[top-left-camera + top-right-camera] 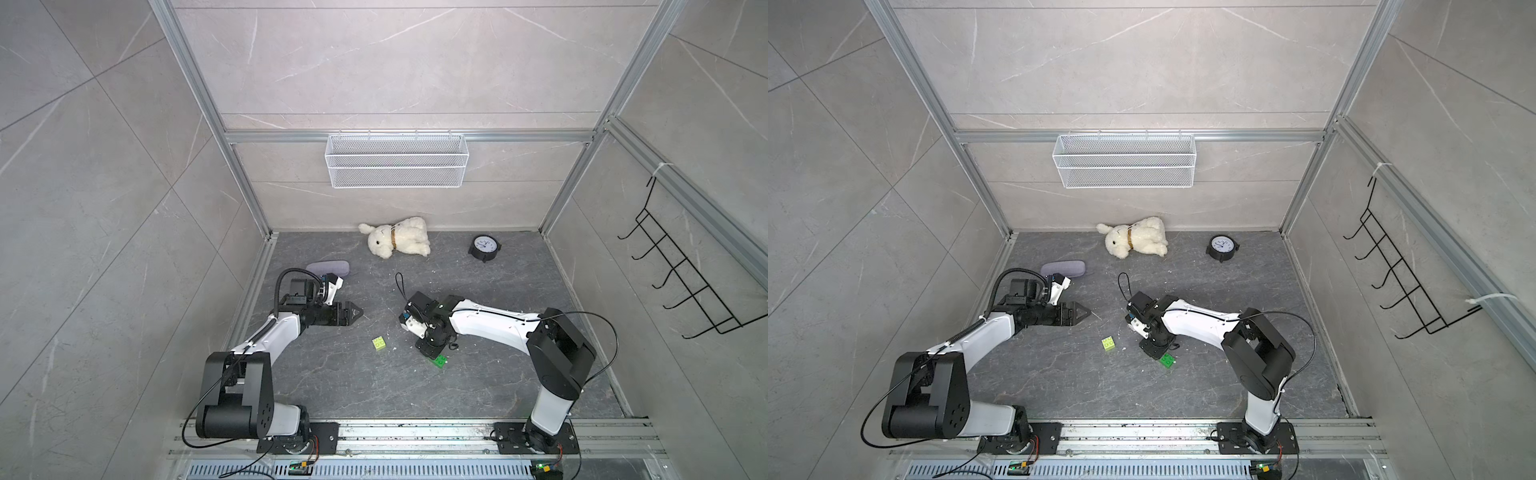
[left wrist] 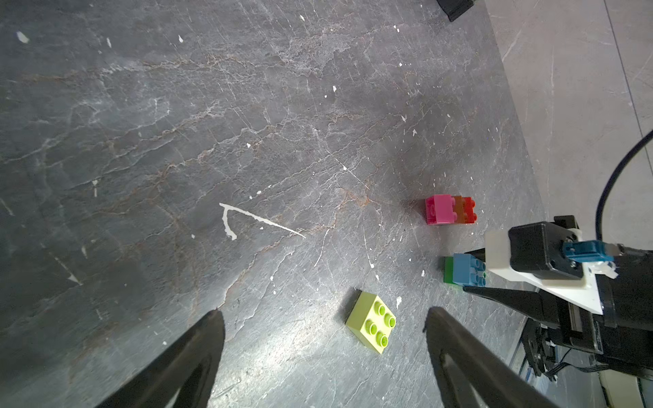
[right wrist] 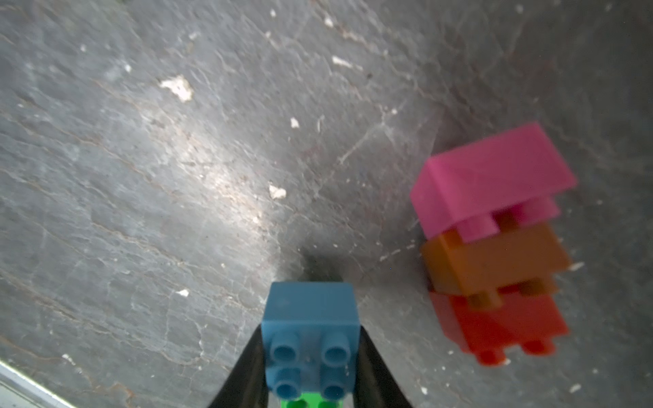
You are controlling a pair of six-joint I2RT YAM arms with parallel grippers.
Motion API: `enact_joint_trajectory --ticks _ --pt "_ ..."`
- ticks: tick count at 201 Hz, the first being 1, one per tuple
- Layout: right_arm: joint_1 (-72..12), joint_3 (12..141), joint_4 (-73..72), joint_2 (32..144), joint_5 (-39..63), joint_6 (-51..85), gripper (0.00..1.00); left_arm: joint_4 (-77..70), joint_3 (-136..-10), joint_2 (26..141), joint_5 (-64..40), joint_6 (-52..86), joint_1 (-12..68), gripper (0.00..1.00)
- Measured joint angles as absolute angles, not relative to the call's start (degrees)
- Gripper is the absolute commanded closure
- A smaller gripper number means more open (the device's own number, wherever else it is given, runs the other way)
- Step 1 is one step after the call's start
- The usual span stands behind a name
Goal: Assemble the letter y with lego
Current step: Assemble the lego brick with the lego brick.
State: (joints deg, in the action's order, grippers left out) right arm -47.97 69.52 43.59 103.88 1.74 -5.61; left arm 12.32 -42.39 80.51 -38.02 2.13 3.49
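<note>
Scuffed dark stone floor point(image 1: 332, 386), pale tiled walls point(image 1: 395, 83), plush rabbit point(image 1: 397, 237) by the far wall.
Mid-floor, clamped in right gripper point(image 3: 311, 332): blue brick point(image 2: 466, 268) seated on green bar point(image 1: 439, 362). Just beside, pink-orange-red stem point(image 2: 450, 210) on its side. Further left, yellow-green brick point(image 1: 378, 344), with left gripper point(image 2: 324, 314) spread wide and empty. Probably light, rigid, slick plastic: best pinched across flat side walls, likely to skid.

- Dark grey, stone-look worktop point(image 1: 498, 374), flecked with white marks.
- Towards the back: a white plush rabbit point(image 1: 397, 237) on its side, a small black clock point(image 1: 484, 247) and a grey case point(image 1: 328, 267).
- Near the middle: a yellow-green brick point(image 1: 378, 344), studs up.
- A stack of pink, orange and red bricks point(image 2: 450, 210), lying on its side.
- A green brick point(image 1: 439, 361) with a blue brick point(image 2: 466, 269) joined to it.
</note>
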Motion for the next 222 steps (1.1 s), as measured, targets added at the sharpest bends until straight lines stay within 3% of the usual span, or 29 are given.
enact_joint_trajectory --ticks 57,103,121,174,222 --pt "-48.0 70.1 39.9 104.7 4.8 -14.8 0.72 12.3 -42.4 80.5 -38.0 2.1 2.9 0.08" --pt "-48.0 71.4 40.6 105.7 5.0 -18.4 0.51 12.3 -42.4 80.5 -38.0 2.1 2.4 0.08" --pt "-48.0 73.0 41.9 106.0 5.0 -18.6 0.48 12.3 -42.4 80.4 -38.0 2.1 1.9 0.08" --pt "-48.4 83.6 45.8 105.8 4.5 -11.7 0.44 12.3 -42.4 79.1 -35.9 2.3 -1.6 0.07" --pt "-52.5 94.2 50.7 106.4 1.9 4.9 0.45 12.3 -42.4 77.7 -32.0 2.8 -6.1 0.07"
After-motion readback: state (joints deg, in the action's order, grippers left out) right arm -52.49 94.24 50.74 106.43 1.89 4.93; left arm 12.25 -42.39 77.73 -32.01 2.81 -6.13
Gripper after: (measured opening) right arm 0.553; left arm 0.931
